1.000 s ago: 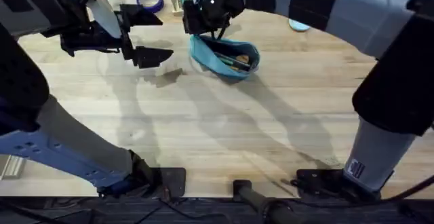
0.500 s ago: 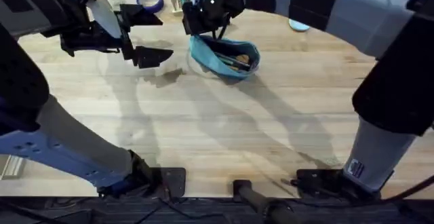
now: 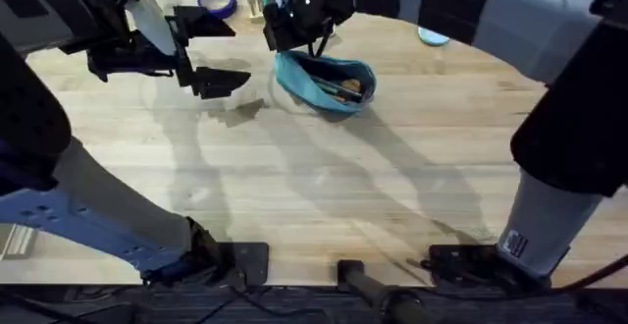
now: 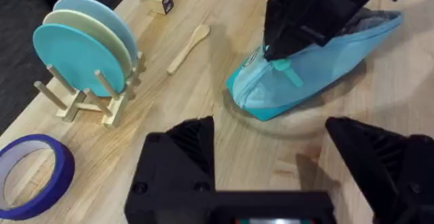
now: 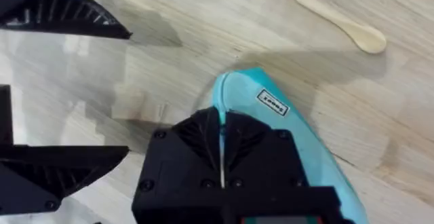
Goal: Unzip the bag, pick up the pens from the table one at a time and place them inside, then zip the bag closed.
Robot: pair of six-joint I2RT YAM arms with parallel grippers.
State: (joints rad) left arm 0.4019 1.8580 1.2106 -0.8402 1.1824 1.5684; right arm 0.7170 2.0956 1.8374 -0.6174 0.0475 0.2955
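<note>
Bag (image 3: pixel 327 81): teal pouch, far centre of table (image 3: pixel 324 196), mouth open, pens (image 3: pixel 345 88) apparently inside. Right gripper (image 5: pixel 222 157): jaws closed, seemingly on the zipper pull at the bag's left end. Left gripper (image 4: pixel 271 149): open, idle, left of bag. Step: zipping closed. Next: draw pull rightward along the zipper.

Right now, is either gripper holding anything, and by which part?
The right gripper is shut on the bag at its zipper end, apparently on the pull. The left gripper is open and holds nothing.
</note>
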